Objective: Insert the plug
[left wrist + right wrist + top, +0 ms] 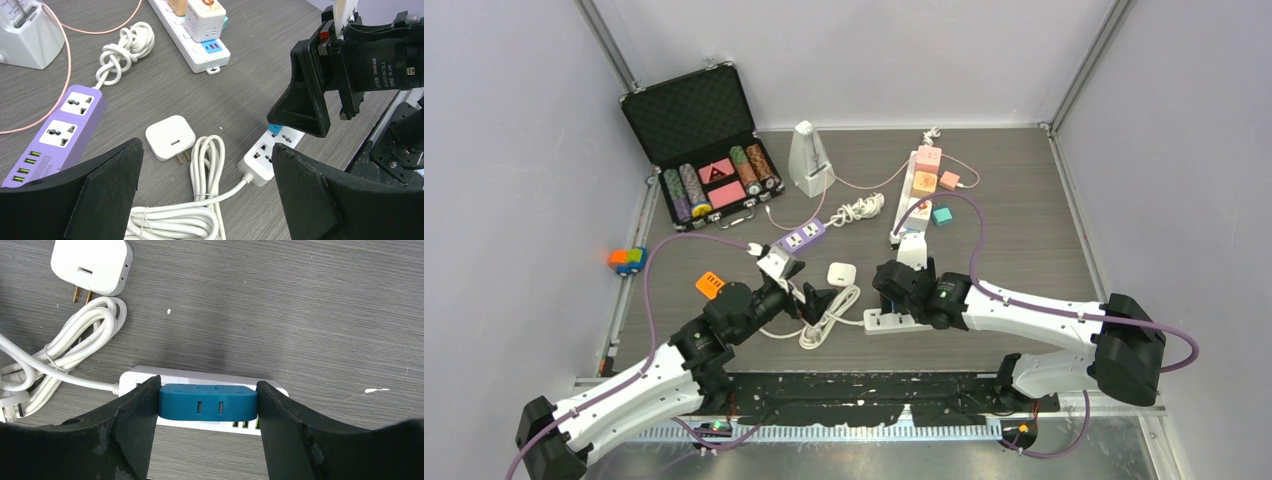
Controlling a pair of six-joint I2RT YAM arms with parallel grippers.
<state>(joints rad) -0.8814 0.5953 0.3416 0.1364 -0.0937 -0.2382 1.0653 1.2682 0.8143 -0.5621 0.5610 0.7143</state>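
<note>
On the grey wood-grain table point(1024, 240), a white power strip point(210, 376) was laid near the front edge, with a purple power strip point(60, 130) set well apart to its left. A coiled white cable point(205, 165) was seen between them. The blue plug point(207, 409) was clamped between the fingers of the right gripper point(207, 392), directly over the white power strip; whether its pins were seated could not be told. The left gripper point(207, 150) was held wide above the cable, and a white charger point(169, 136) was seen lying just beside the coil.

Open chip case point(686, 115), metronome point(809, 160), purple power strip point(802, 237)
</note>
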